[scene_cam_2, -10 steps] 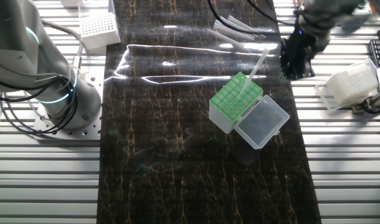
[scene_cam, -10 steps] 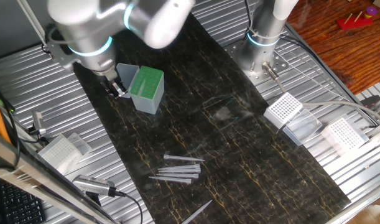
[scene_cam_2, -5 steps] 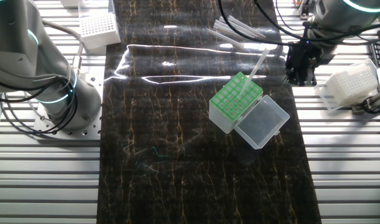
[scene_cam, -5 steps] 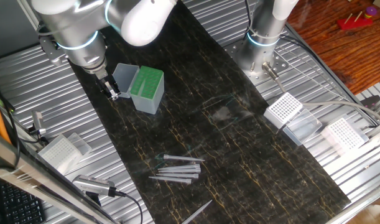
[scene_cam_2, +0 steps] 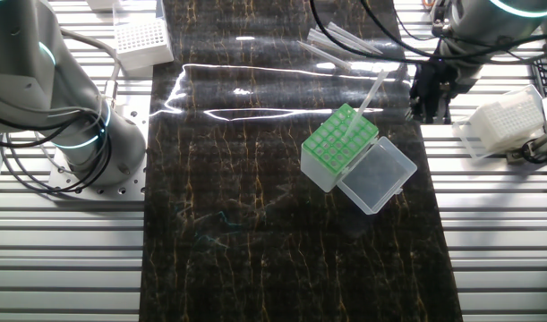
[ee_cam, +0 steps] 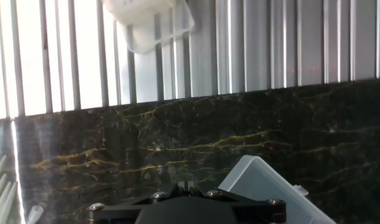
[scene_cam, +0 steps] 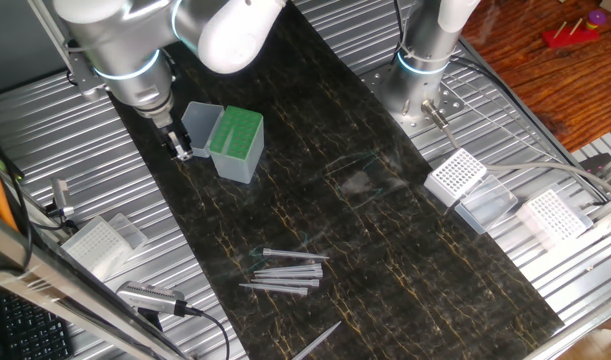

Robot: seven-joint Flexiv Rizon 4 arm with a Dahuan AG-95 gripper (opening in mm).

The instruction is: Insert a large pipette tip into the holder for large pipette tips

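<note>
The large pipette tip [scene_cam_2: 372, 93] stands in a hole near the middle of the holder for large pipette tips [scene_cam_2: 339, 146], leaning away from the box instead of sitting vertical. By this evidence the tip is inserted but not fully seated; the lean suggests it rests loosely in the perforation. The holder's green top faces upward and its hinged clear lid [scene_cam_2: 377, 174] lies folded flat on the dark counter [scene_cam_2: 255, 224], which leaves every hole accessible from above.

The end effector [scene_cam_2: 428, 94] hangs just beside the holder, near the counter's edge and apart from the tip. It holds nothing visible; its fingers are together. The hand view shows the lid corner and the slatted metal surface beyond.

Spare tips [scene_cam: 285, 272] lie in a loose bundle on the counter, well apart from the holder, presumably as supply. White-grid racks [scene_cam: 455, 176] sit off the counter.
</note>
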